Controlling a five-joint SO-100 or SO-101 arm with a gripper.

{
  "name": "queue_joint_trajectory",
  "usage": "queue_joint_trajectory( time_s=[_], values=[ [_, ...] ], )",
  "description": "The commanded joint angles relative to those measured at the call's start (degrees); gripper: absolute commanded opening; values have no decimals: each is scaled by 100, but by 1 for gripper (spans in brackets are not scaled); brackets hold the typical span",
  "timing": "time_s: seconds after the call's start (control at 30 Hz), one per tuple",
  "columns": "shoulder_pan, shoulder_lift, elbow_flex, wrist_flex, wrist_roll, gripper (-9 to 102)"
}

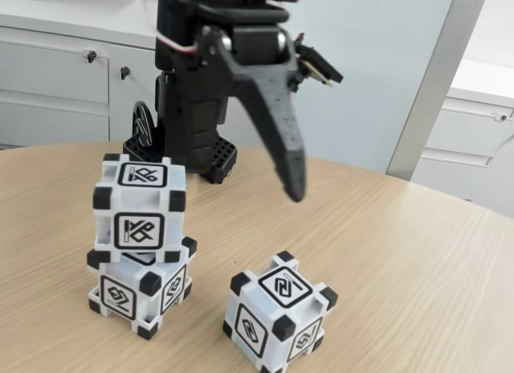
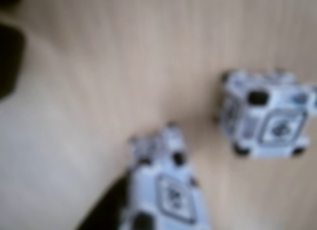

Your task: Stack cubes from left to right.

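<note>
Two cubes sit stacked below-left of the raised tool, which grips nothing — jaws fully open. Third cube rests on the desk beneath: drop squarely over it, clamp flat faces.

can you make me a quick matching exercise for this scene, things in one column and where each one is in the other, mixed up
Things, in the fixed view:
1. top cube
2. bottom cube
3. lone cube
4. end effector

Places:
a. alone on the table, to the right of the stack
b. in the air above the table, holding nothing
c. on the table, under another cube
d. resting on another cube

Pairs: 1-d, 2-c, 3-a, 4-b
</note>
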Motion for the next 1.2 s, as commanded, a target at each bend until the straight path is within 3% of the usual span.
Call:
queue_joint_trajectory(
  time_s=[0.0, 0.23, 0.5, 0.83, 1.17],
  values=[
    [-141, 9, -88, -141, 88, 49],
    [-431, -668, -105, -1160, 123, 46],
    [-422, -1626, -132, -1538, -483, 44],
    [-422, -2048, -132, -2663, -659, 44],
    [-439, -2769, -141, -2971, -536, 44]
  ],
)
